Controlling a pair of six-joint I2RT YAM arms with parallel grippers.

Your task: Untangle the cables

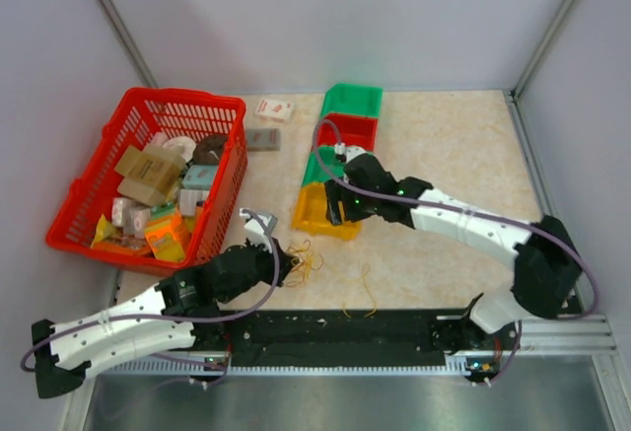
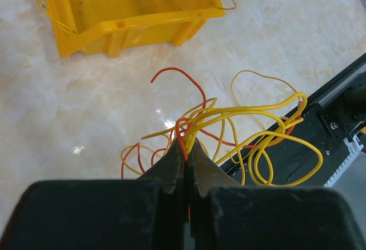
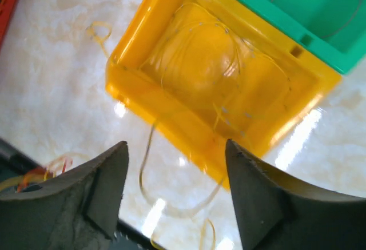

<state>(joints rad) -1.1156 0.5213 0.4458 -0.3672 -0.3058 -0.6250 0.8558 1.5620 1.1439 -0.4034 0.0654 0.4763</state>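
The cables (image 2: 246, 125) form a tangle of yellow, orange and red strands held up above the table near the front rail. My left gripper (image 2: 187, 145) is shut on an orange strand and some yellow ones at the tangle's near side. In the top view the left gripper (image 1: 283, 257) touches the tangle (image 1: 306, 259). My right gripper (image 3: 176, 148) hovers open over the near wall of the yellow bin (image 3: 171, 110), holding nothing. Thin yellow strands (image 3: 223, 61) lie inside that bin, and one yellow strand (image 3: 143, 170) hangs over its wall onto the table.
A green bin (image 3: 297, 15) adjoins the yellow one, in a row with a red bin (image 1: 347, 130) and another green bin (image 1: 353, 99). A red basket (image 1: 202, 110) of packets stands at the left. A loose yellow cable (image 1: 367, 291) lies by the black front rail (image 1: 325, 327).
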